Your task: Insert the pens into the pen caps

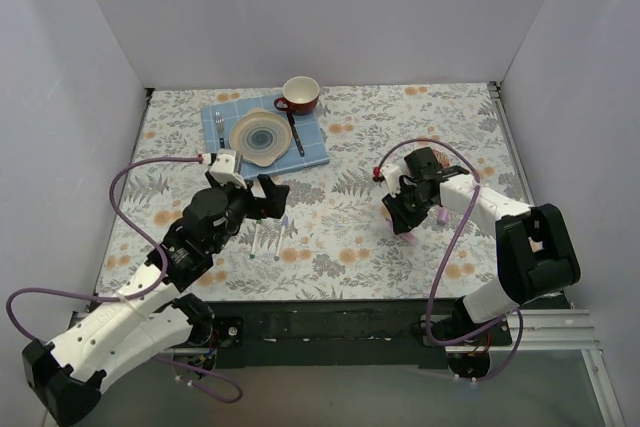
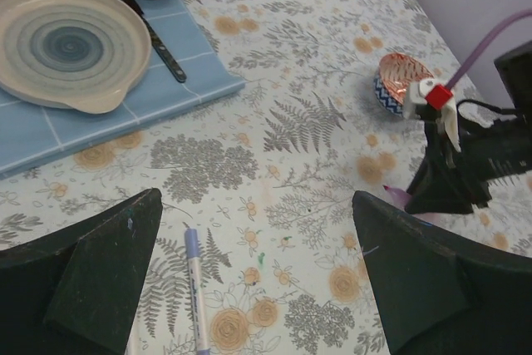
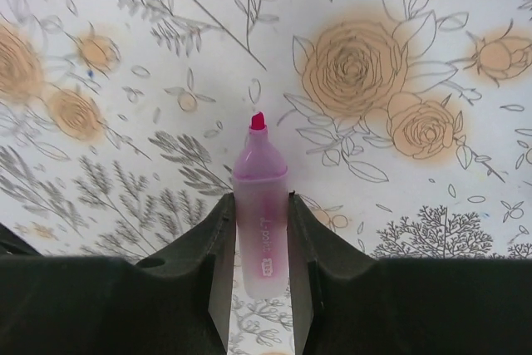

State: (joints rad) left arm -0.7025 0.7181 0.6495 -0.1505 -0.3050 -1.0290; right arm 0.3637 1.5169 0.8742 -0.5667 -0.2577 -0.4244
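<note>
1 pink pen (image 3: 260, 174) sits pinched tight in the right claw (image 3: 260, 205), over the desk (image 1: 350, 147) a little right of the middle. Its long line runs across the fingers, red tip out to one side, nearly level with the desk.

The tip is bare, so it could touch the flowery top and leave a mark if the claw goes lower. The fingers hold only the middle part of the pen — a push into a cap could make it slide back or tip sideways. A small pink bit (image 1: 441, 215) beside that claw may be a cap, but it is too small to tell.

The left claw (image 2: 256, 201) is wide open and holds nothing. It hangs over 2 slim pens (image 2: 194, 288) — these lie flat, left of the middle, one with its lilac tip pointing away from the near edge.
</note>
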